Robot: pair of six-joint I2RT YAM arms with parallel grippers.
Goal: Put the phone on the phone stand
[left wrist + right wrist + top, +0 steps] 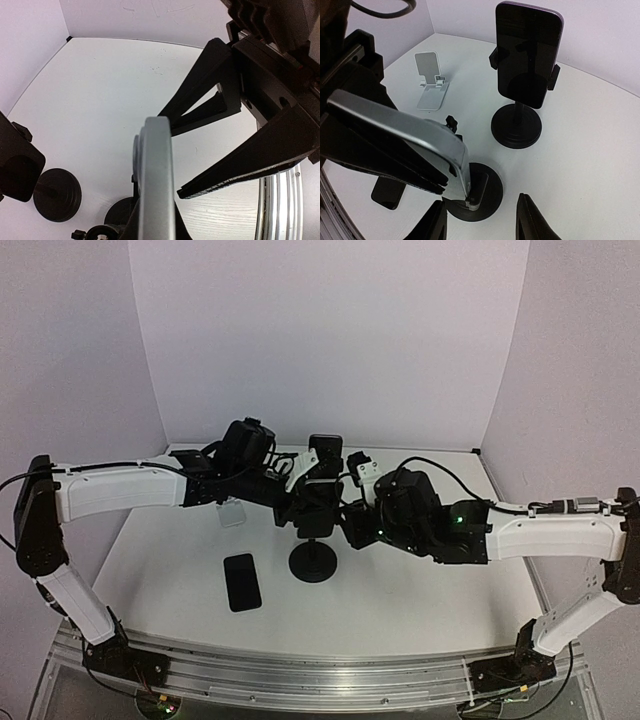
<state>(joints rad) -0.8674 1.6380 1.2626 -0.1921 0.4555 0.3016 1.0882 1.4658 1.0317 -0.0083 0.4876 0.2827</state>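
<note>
The left arm (120, 490) reaches inward from its own side with its white forearm nearly level; its wrist bends so that the left gripper (297, 505) points down and toward the other arm; its jaws are clamped on a phone (420, 135), which juts out beyond them at a tilt; the right arm (560, 535) mirrors this pose, forearm level and wrist turned inward; the right gripper (481, 202) has its jaws parted, one black finger (530, 220) to each side of the phone's lower end, with a gap showing on both sides; the left gripper's body sits just ahead of the right jaws and slightly above them; the two grippers are near each other.
</note>
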